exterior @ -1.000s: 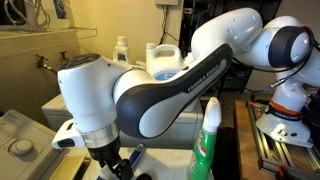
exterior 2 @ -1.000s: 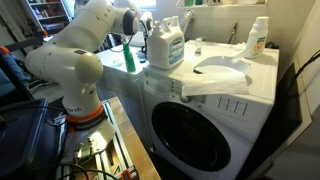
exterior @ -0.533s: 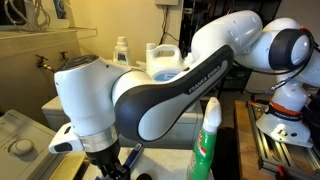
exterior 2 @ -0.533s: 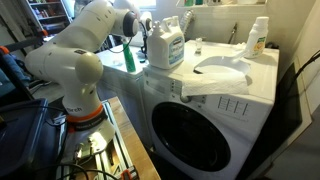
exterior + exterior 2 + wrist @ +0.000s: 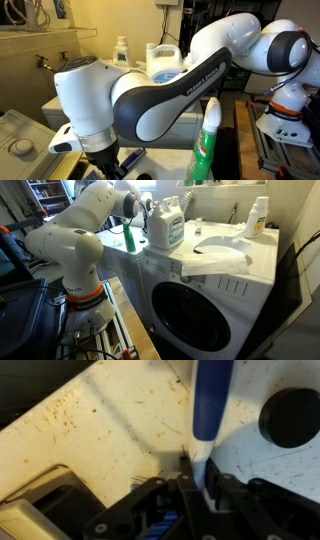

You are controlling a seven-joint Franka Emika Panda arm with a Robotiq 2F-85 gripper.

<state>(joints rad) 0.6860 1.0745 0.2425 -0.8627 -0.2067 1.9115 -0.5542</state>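
Wrist view, tool (image 5: 200,482) astride white tip of blue stick (image 5: 212,400), speckled surface (image 5: 110,430).

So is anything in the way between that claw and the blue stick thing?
Nothing visible. In the wrist view the blue stick has its white end right at the gripper, with no object between them. The black round thing sits off to the side, clear of both.

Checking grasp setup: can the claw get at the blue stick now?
Likely yes: in the wrist view the white end of the blue stick sits right at the claw, with nothing between them; the black disc lies aside.
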